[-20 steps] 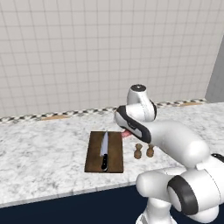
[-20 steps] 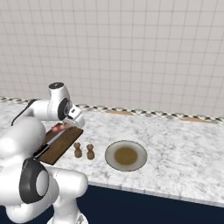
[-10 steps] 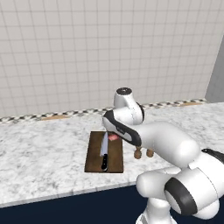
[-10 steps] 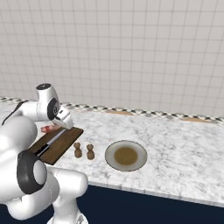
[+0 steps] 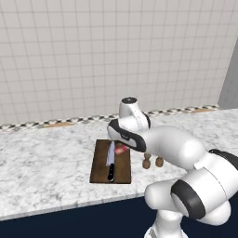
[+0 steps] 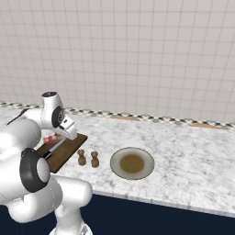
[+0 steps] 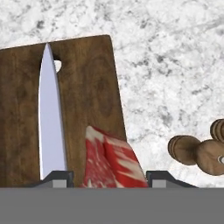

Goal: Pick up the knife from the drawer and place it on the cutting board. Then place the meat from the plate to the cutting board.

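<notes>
The knife [image 7: 50, 122] lies lengthwise on the dark-brown cutting board [image 7: 92, 87], its black handle toward the counter's front edge [image 5: 110, 173]. My gripper [image 7: 109, 177] is shut on the red, pale-streaked meat [image 7: 111, 164], which hangs over the board's right part, beside the blade. From the left base view, the meat [image 5: 122, 149] shows under the hand, low over the board [image 5: 100, 162]. The round plate [image 6: 115, 166] sits with brown sauce or food in its centre on the counter to the right of the board [image 6: 64, 153]. The drawer is out of view.
Two small brown shakers [image 6: 88, 158] stand between the board and the plate, close to the hand's right side [image 7: 192, 151]. Marble counter extends left of the board and right of the plate. A tiled wall closes the back.
The arm has swung left from the shakers' side to above the board, carrying the meat with it. Knife, board and plate have stayed put.
</notes>
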You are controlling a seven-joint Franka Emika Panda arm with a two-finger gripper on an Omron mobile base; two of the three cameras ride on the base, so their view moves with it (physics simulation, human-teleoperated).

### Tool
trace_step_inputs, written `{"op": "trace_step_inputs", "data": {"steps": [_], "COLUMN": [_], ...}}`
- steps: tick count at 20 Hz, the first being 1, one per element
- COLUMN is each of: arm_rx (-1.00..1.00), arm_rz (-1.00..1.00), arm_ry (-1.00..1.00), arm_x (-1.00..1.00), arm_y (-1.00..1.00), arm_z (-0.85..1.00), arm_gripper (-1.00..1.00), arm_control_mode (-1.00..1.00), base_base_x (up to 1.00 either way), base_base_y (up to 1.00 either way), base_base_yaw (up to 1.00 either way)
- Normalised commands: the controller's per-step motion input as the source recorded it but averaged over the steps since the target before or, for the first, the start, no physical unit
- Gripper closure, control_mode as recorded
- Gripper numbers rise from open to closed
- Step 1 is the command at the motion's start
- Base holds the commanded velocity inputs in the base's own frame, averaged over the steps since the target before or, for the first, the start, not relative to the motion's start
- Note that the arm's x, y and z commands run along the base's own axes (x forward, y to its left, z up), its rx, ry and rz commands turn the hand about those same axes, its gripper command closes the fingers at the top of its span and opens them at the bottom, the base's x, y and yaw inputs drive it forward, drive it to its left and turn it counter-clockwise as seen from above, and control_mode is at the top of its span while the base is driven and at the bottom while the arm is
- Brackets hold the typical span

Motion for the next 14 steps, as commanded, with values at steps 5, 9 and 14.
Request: {"op": "trace_step_inputs", "data": {"steps": [5, 9, 14], "arm_rx": [0.0, 0.0, 0.0], "arm_rz": [0.0, 0.0, 0.0], "arm_ry": [0.07, 0.05, 0.04], "arm_x": [0.02, 0.03, 0.02], "arm_y": [0.02, 0.09, 0.09], "arm_z": [-0.16, -0.21, -0.26], "arm_gripper": [1.0, 1.0, 1.0], "arm_control_mode": [-1.0, -1.0, -1.0], "base_base_x": [0.0, 0.0, 0.0], "base_base_y": [0.0, 0.0, 0.0], "base_base_yaw": [0.0, 0.0, 0.0]}}
